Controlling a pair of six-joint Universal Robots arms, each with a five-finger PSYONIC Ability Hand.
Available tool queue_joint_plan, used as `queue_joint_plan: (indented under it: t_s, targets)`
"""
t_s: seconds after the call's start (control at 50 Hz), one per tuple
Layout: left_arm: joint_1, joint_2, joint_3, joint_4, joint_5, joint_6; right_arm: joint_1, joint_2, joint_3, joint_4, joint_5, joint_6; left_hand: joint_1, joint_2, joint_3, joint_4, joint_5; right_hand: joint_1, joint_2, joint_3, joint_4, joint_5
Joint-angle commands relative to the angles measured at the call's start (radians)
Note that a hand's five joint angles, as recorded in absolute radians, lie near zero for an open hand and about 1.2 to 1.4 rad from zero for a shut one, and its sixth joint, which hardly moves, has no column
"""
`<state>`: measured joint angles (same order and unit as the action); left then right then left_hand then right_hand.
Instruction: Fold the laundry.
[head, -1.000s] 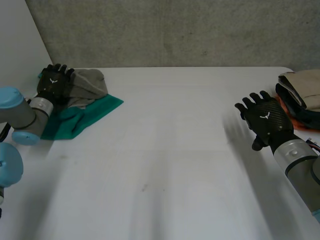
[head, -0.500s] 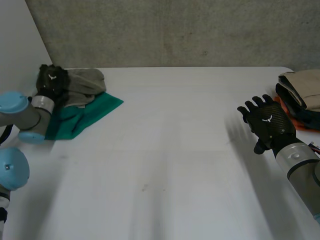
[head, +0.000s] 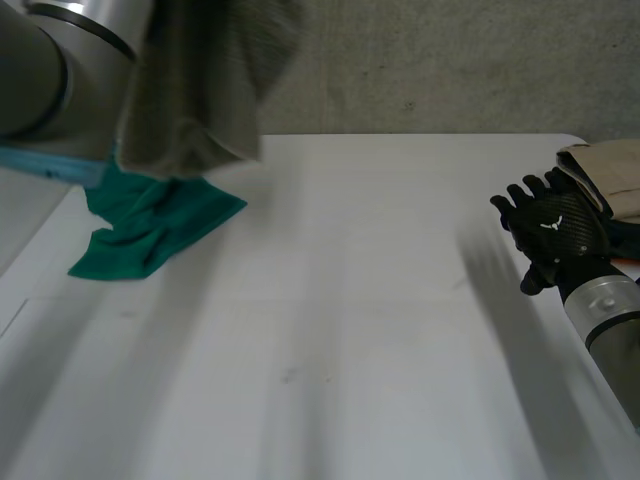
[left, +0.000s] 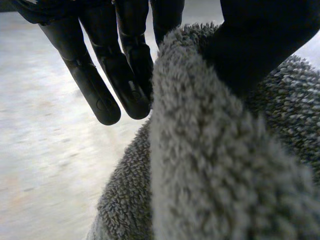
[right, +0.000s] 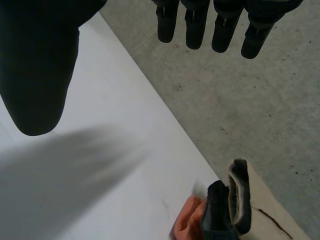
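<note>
A grey towel (head: 200, 90) hangs in the air over the table's far left, lifted by my left arm (head: 60, 60). In the left wrist view my left hand (left: 100, 75) pinches a fold of this fluffy towel (left: 210, 175) between thumb and fingers. A green cloth (head: 150, 225) lies crumpled on the table below it. My right hand (head: 555, 235) hovers over the table's right side with straight, spread fingers (right: 210, 25) and holds nothing.
A stack of folded clothes (head: 610, 180), beige over dark and orange, sits at the table's far right edge, just beyond my right hand; its corner (right: 240, 205) lies below the fingertips. The white table (head: 350, 330) stretches between both arms. A concrete floor shows behind.
My left hand closed on the grey towel and lifted it off the green cloth, up toward the camera. My right hand drifted slightly right, toward the stack.
</note>
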<state>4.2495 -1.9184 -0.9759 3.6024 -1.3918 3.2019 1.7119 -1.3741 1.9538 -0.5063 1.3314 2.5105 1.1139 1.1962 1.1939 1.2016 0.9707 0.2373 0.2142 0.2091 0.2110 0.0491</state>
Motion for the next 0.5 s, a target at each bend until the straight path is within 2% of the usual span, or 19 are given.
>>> queue_joint_plan:
  t_s: [0.02, 0.12, 0.24, 0.26, 0.32, 0.38, 0.4, 0.5]
  targets:
    - [-0.134, 0.009, -0.139, -0.088, -0.009, 0.041, 0.000, -0.036, 0.011, 0.002, 0.005, 0.016, 0.282, 0.200, 0.202, 0.195, 0.251, -0.063, -0.040, -0.035, -0.036, -0.049]
    - [-0.155, -0.091, -0.237, -0.238, -0.016, 0.114, 0.000, -0.056, 0.011, 0.002, 0.005, 0.040, 0.282, 0.200, 0.202, 0.195, 0.251, -0.063, -0.040, -0.035, -0.036, -0.049]
    - [-0.227, -0.194, -0.331, -0.390, -0.036, 0.193, 0.002, -0.063, 0.011, 0.012, 0.009, 0.082, 0.282, 0.200, 0.202, 0.195, 0.251, -0.063, -0.040, -0.035, -0.036, -0.049]
    - [-0.229, -0.203, -0.346, -0.404, -0.055, 0.199, 0.002, -0.063, 0.011, 0.018, 0.008, 0.085, 0.207, 0.125, 0.127, 0.120, 0.176, -0.063, -0.040, -0.035, -0.036, -0.049]
    - [-0.221, -0.197, -0.368, -0.407, -0.116, 0.199, 0.003, -0.063, -0.001, 0.064, 0.008, 0.108, -0.320, -0.402, -0.400, -0.408, -0.351, -0.063, -0.040, -0.035, -0.036, -0.049]
    - [-0.223, -0.176, -0.379, -0.407, -0.168, 0.201, 0.005, -0.063, -0.019, 0.133, 0.008, 0.157, -0.401, -0.483, -0.481, -0.489, -0.432, -0.063, -0.040, -0.035, -0.036, -0.049]
    - [-0.221, -0.138, -0.386, -0.409, -0.203, 0.201, 0.006, -0.063, -0.026, 0.150, 0.009, 0.168, -0.483, -0.565, -0.563, -0.570, -0.514, -0.063, -0.040, -0.035, -0.036, -0.049]
    - [-0.223, -0.007, -0.452, -0.410, -0.265, 0.199, 0.012, -0.068, -0.082, 0.311, 0.008, 0.272, -0.703, -0.786, -0.783, -0.791, -0.735, -0.063, -0.040, -0.035, -0.036, -0.049]
